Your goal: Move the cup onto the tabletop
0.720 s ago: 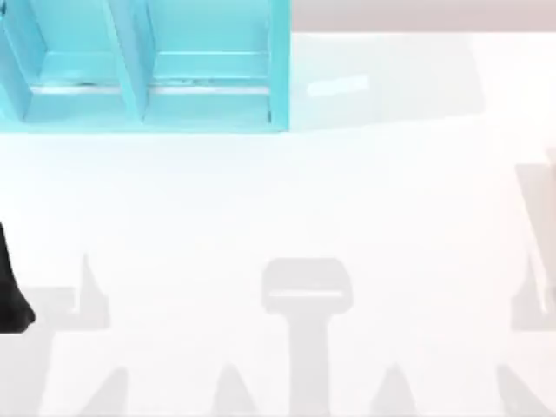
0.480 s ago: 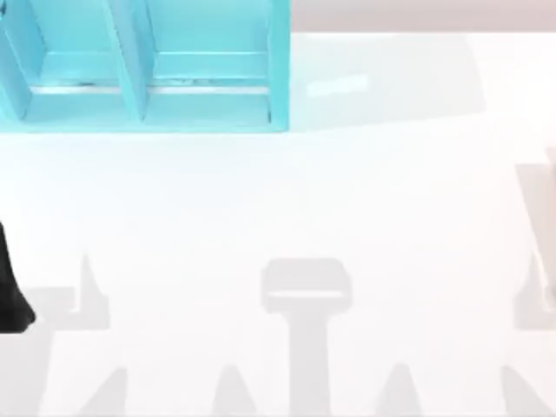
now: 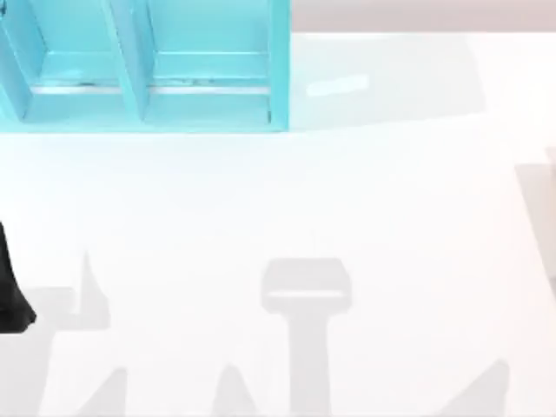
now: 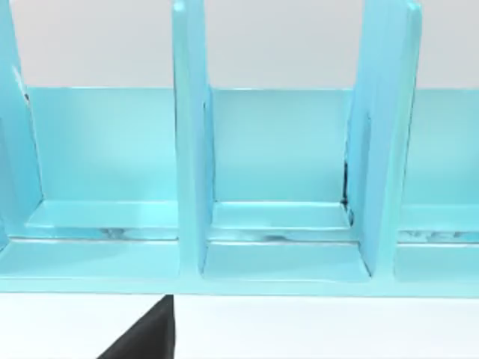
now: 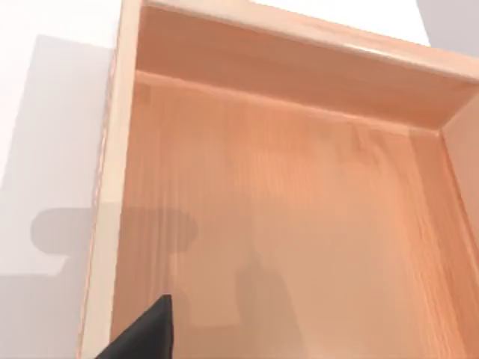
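Left hand (image 3: 13,291) cut off at desk (image 3: 347,200) edge below shelf (image 3: 143,69); finger state unreadable. Wide open desk right of shelf.

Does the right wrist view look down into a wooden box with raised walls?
Yes, the right wrist view shows the light brown wooden box from above, its raised walls framing a bare grained floor beside the white tabletop.

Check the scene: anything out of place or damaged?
Nothing stands out. The turquoise shelf unit stands square on the white tabletop, compartments intact. The wooden tray looks undamaged; nothing spilled.
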